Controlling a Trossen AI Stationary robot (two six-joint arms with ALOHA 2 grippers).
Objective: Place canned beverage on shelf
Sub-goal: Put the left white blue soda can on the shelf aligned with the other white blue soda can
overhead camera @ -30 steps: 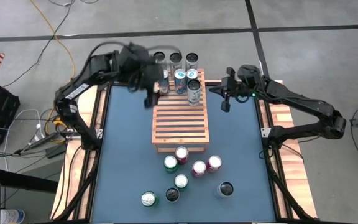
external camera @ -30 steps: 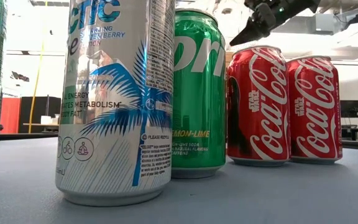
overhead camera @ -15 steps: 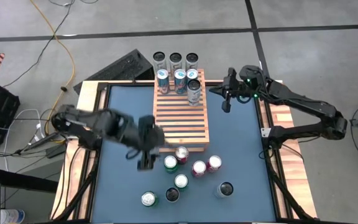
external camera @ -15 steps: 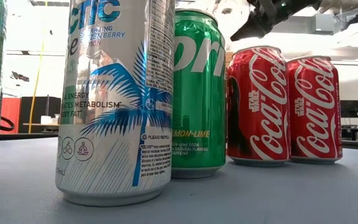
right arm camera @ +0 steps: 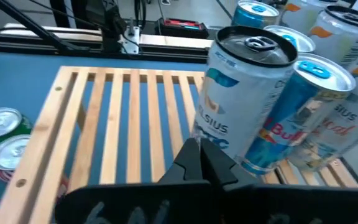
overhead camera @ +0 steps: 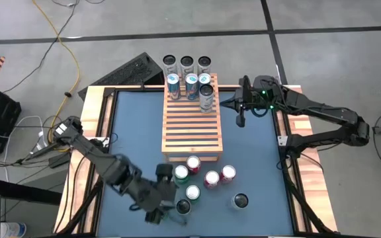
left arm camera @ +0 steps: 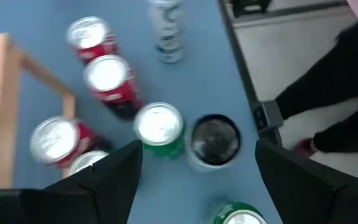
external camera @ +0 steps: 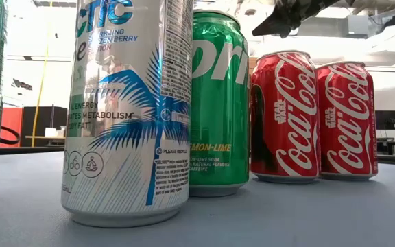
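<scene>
Cans: loose cluster on tabletop, directly below left hand, whose fingers spread wide, holding nothing. Shelf: beyond that hand, seven cans on its far end. Right hand: pinched closed, empty, beside shelf's far corner.

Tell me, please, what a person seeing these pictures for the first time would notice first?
First, the wooden shelf in the middle of the blue table, with cans crowded at its far end. Next, a loose group of cans on the table at the shelf's near end, where the left gripper hovers with open jaws. The right gripper waits, shut, beside the shelf's far right corner.
</scene>
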